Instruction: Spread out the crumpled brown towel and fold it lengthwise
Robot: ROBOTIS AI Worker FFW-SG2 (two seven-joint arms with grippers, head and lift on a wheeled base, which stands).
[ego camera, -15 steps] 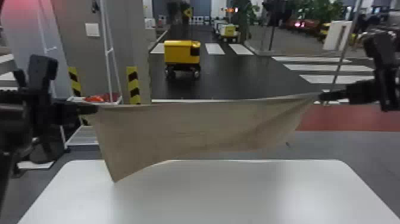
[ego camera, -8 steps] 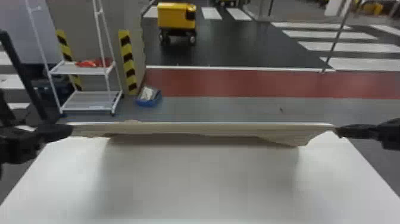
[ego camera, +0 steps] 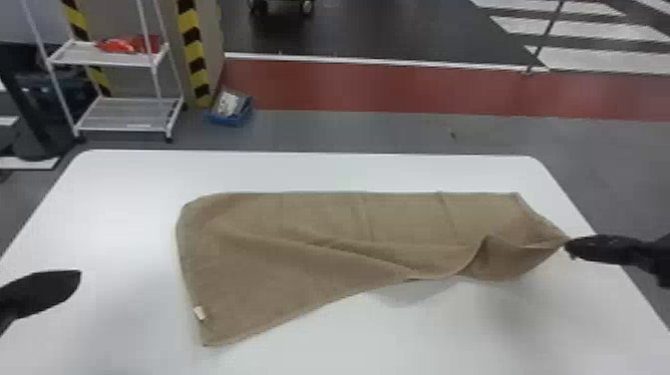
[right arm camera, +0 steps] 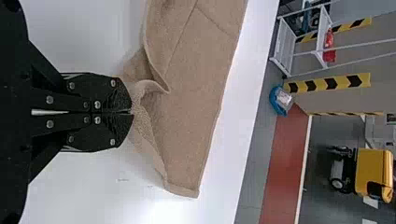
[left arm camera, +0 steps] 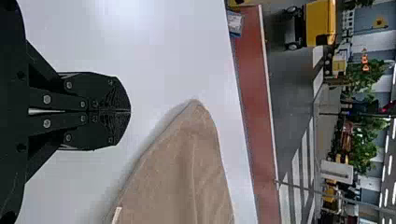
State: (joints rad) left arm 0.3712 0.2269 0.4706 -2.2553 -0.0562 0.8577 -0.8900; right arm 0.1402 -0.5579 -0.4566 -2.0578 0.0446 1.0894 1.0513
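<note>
Now, at the left, the left gripper (left arm camera: 130, 111) is held over the white table (ego camera: 129, 199), near the brown towel (ego camera: 299, 249) but apart from it, with its fingers pressed together and nothing caught between them. The towel is laid across the table, and its wide left end is spread mostly flat, with a small white tag (ego camera: 199, 312) by the near left corner. The step in hand seems to be the spreading, and it looks only partly done. To get it done well, the left end should be kept from sliding while the slack is drawn out toward the right and toward the robot. The pull should be slow and low, so that the far edge is not dragged crooked. In the middle, a long slanting crease should be smoothed out before any fold is made. The long way of the towel is pointed from left to right, about in line with the table's far side. Its far edge is nearly straight, but its near edge is slanted away from the robot toward the right. There, a bunched bit of cloth is pinched by the right gripper (right arm camera: 132, 111). That bit should be set down only when the ripples are gone, or a lump could be folded in.
</note>
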